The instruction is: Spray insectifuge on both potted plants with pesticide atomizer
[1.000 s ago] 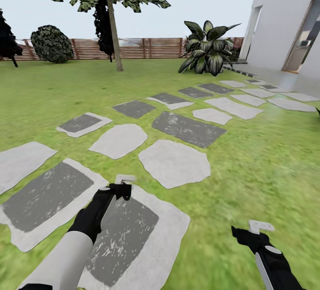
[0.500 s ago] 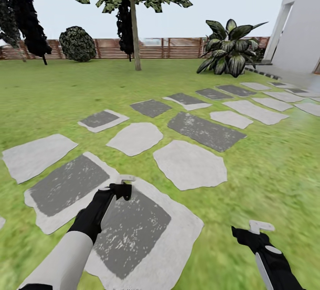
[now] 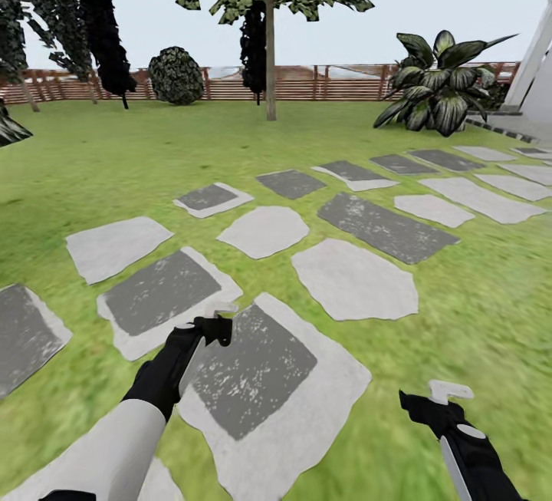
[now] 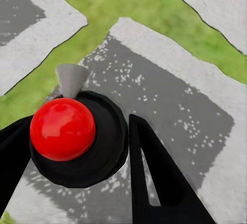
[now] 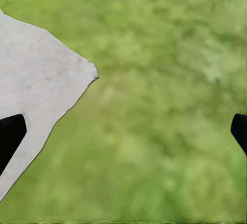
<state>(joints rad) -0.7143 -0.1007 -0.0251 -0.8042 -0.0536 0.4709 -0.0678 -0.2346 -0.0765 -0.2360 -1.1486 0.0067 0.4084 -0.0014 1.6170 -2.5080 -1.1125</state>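
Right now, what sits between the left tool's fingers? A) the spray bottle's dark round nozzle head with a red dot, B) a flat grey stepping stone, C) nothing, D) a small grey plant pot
A: in the left wrist view the dark round nozzle head with its red dot sits clamped between the black fingers of the left tool, above a grey stepping stone.

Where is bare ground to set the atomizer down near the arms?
Free: the big grey-centred stepping stone ahead of the left gripper, and the lawn bordered by that stone and the right gripper. Crowded only between the left fingers, shut on the atomizer.
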